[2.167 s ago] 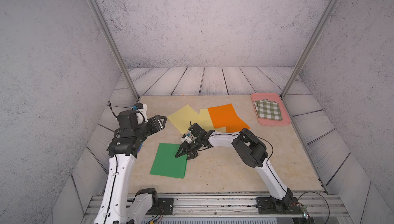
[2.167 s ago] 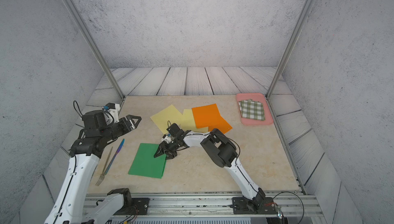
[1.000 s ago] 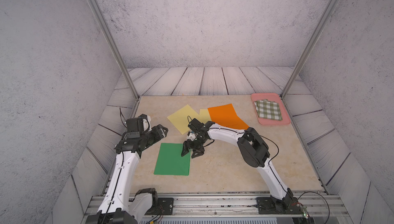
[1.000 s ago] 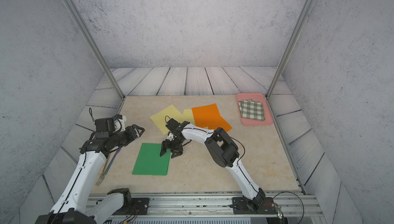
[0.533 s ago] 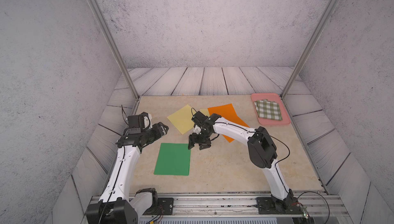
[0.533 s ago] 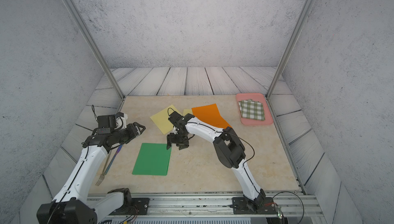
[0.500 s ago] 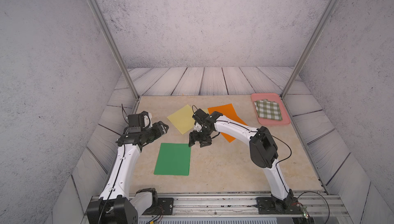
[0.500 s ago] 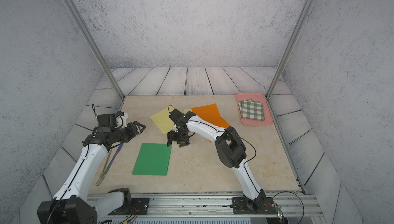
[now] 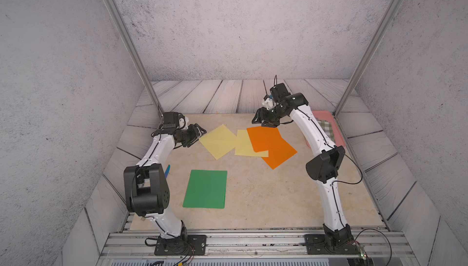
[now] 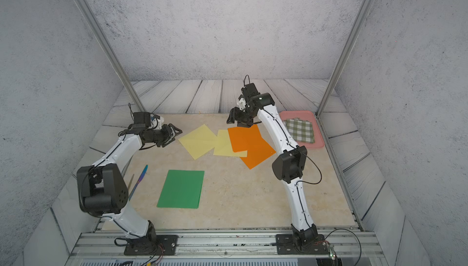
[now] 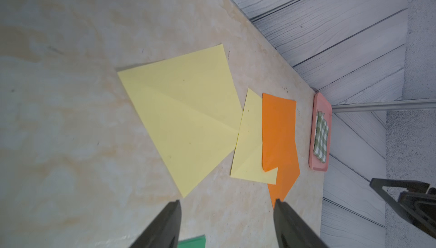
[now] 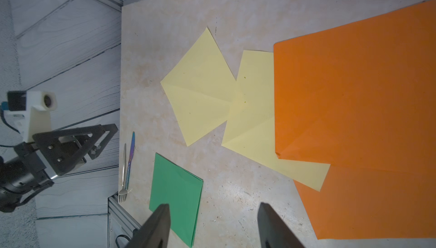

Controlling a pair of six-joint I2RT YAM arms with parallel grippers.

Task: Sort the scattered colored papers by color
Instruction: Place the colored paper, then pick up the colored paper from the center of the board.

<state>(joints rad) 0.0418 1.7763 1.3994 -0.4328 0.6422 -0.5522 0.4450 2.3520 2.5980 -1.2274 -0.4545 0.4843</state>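
On the counter [image 9: 253, 201], near its back edge, one yellow paper [image 9: 247, 147] is sandwiched between two orange papers [image 9: 277, 149]; pulling either orange risks dragging or creasing it. The other yellow paper [image 9: 219, 142] touches it; the green pile [image 9: 205, 188] sits toward the front left corner. Left fingers [image 9: 198, 131] and right fingers [image 9: 260, 121] are apart, empty, touching nothing.

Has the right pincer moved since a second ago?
Yes. The right pincer left the green paper and swung toward the back edge of the table, nearer the pink tray, by the orange papers.
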